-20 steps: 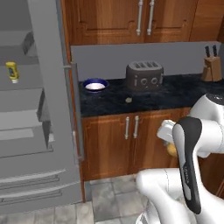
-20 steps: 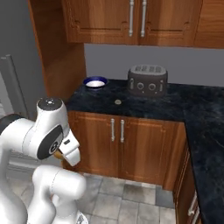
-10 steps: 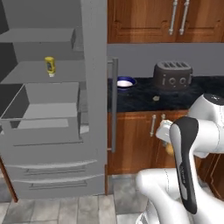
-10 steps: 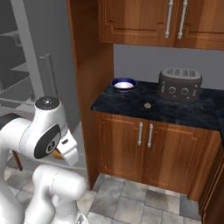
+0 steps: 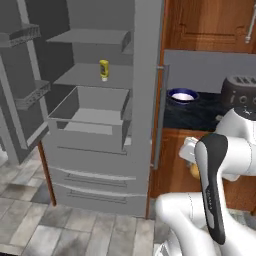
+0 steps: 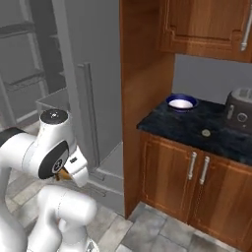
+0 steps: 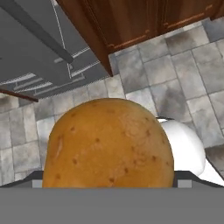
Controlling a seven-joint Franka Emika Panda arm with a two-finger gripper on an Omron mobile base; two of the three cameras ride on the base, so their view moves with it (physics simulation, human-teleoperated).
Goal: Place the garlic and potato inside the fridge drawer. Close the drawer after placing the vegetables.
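Grey fridge (image 5: 145, 75) stands open at the left of your left base view; your claw (image 7: 109, 186) is clamped on the potato (image 7: 109, 144), low centre; drawer (image 5: 92, 120) pulled out.

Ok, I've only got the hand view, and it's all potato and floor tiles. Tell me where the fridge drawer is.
Observer: In the left base view, the fridge drawer sits under the shelves of the open fridge, left of the arm.
Operator: Give me the garlic too.
Observer: The garlic lies on the dark counter, between a blue bowl and the toaster.
Operator: Name anything inside the fridge.
Observer: A yellow bottle stands on a shelf above the drawer.
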